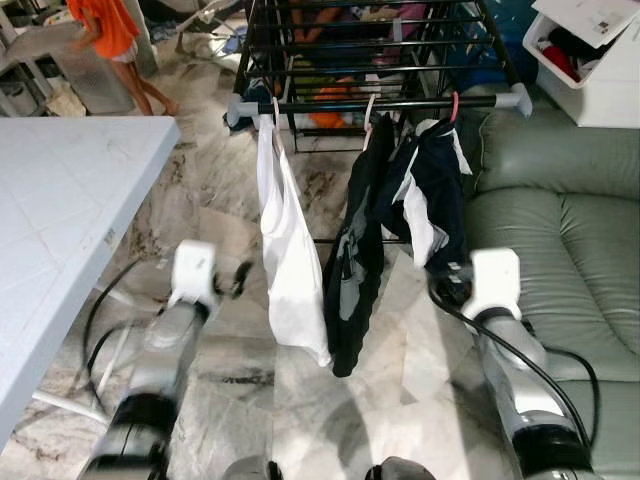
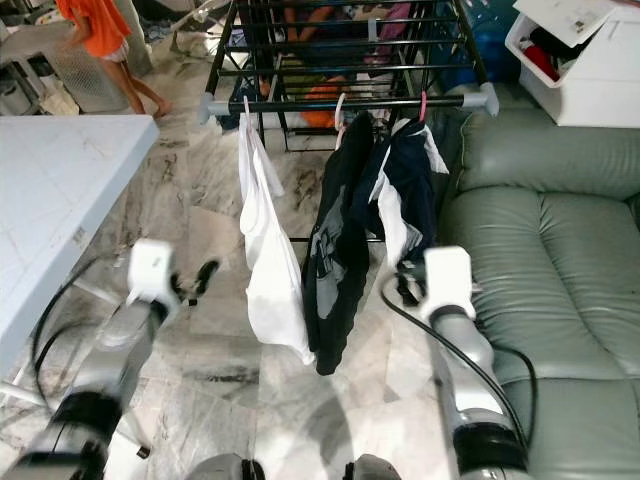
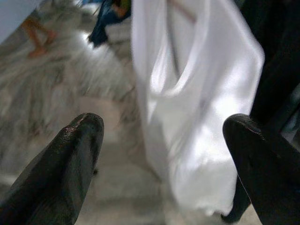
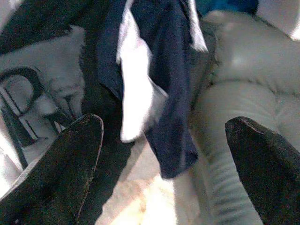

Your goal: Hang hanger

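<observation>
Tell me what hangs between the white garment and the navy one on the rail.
A black garment with a grey print hangs between the white garment and navy garment, seen in both eye views.

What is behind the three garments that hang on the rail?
Behind the white shirt, black shirt and navy jacket stands a black drying rack holding clothes. Its lower part is covered by the garments.

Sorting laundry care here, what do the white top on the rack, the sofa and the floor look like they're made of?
White top: thin, slightly shiny woven fabric, judging by soft folds. Sofa: grey-green leather or faux leather, smooth sheen. Floor: polished veined marble or marble-look tile.
</observation>
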Controlling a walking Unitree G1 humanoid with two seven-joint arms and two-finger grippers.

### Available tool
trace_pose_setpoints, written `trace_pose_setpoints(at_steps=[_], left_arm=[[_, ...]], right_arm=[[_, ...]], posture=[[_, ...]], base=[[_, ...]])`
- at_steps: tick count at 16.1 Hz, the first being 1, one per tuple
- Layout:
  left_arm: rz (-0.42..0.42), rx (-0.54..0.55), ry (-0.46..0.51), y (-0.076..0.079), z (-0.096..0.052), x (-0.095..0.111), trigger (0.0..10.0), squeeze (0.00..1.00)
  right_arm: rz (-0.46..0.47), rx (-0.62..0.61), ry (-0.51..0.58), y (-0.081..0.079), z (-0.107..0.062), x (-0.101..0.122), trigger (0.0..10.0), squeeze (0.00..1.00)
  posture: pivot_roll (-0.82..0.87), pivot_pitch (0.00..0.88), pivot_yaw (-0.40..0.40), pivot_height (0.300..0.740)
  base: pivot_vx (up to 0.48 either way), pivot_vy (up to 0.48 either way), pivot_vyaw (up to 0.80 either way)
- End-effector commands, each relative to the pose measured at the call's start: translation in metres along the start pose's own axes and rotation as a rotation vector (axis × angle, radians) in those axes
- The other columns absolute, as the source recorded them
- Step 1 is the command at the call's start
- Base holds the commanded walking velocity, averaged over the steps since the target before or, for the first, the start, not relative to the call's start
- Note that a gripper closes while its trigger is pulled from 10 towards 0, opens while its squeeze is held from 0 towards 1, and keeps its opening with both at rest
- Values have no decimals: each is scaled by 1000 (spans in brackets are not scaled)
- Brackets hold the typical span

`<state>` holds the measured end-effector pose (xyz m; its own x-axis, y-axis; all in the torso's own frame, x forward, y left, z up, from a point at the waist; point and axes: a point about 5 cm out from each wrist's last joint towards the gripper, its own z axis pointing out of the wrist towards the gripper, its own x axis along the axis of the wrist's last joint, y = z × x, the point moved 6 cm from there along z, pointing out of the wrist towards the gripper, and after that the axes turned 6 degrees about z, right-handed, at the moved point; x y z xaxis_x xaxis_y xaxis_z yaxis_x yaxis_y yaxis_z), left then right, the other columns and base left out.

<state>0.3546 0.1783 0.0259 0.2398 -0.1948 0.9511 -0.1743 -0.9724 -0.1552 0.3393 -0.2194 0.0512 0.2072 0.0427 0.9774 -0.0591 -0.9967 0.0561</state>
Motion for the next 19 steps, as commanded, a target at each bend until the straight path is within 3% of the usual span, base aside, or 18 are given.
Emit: trace_pose_setpoints(at_steps=[1, 2, 4, 6, 8, 11, 12, 14, 17, 19], left_arm=[[22, -1, 8, 0, -6, 0, 10000, 0], [55, -16, 36, 1, -18, 1, 10000, 0], [91, -7, 67, -3, -23, 8, 10000, 0], [142, 10, 152, -11, -15, 33, 10000, 0], [142, 30, 162, -17, -12, 42, 10000, 0], [114, -2, 109, -13, -29, 19, 10000, 0], [84, 7, 82, -12, -44, 1, 10000, 0], [50, 21, 64, -9, -59, -9, 10000, 0], [84, -71, 109, 10, -86, -5, 10000, 0], [64, -71, 139, 9, -84, 2, 10000, 0]], right_arm=[[4, 6, 34, 0, -5, 10, 10000, 0], [-2, 17, 45, -2, -15, 11, 10000, 0], [-12, 33, 60, -6, -21, 13, 10000, 0], [-47, 33, 140, -10, -20, 32, 10000, 0], [-30, 2, 154, -7, -16, 38, 10000, 0], [-32, 21, 138, -7, -30, 30, 10000, 0], [-39, 23, 122, -2, -46, 18, 10000, 0], [-45, 7, 115, 4, -60, 13, 10000, 0], [-76, 41, 120, 1, -81, 14, 10000, 0], [-75, 41, 124, -1, -80, 16, 10000, 0]], posture=[[-131, 0, 41, 740], [-126, 0, 46, 740], [-125, 0, 54, 740], [-101, 0, 55, 740], [-85, 0, 43, 740], [-85, 0, 41, 740], [-94, 0, 47, 740], [-103, 0, 46, 740], [-92, 0, 26, 740], [-80, 0, 15, 740]], base=[[0, 0, 0], [0, 0, 0], [0, 0, 0], [0, 0, 0], [0, 0, 0], [0, 0, 0], [0, 0, 0], [0, 0, 0], [0, 0, 0], [0, 0, 0]])
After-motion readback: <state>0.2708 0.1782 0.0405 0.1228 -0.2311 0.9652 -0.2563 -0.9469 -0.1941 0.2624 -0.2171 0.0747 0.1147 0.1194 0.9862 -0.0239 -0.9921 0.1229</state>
